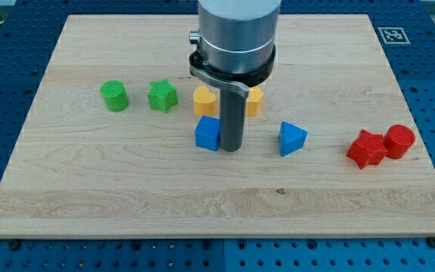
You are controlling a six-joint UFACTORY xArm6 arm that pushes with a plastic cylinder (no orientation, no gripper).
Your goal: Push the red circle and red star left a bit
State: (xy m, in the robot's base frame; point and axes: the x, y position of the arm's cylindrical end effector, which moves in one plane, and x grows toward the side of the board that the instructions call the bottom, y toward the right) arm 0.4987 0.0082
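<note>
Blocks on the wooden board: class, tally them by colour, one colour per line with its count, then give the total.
Green: 2, the green cylinder and the green star.
Yellow: 2, the left yellow block and the right yellow block, partly hidden behind the arm.
Blue: 2, the blue cube and the blue triangle.
Red: 2, the red star and the red circle.
Total: 8

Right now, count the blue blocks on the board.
2. A blue cube sits just on the view's left of my tip, near the board's middle; a blue triangle lies to the tip's right. The arm may hide others.
</note>
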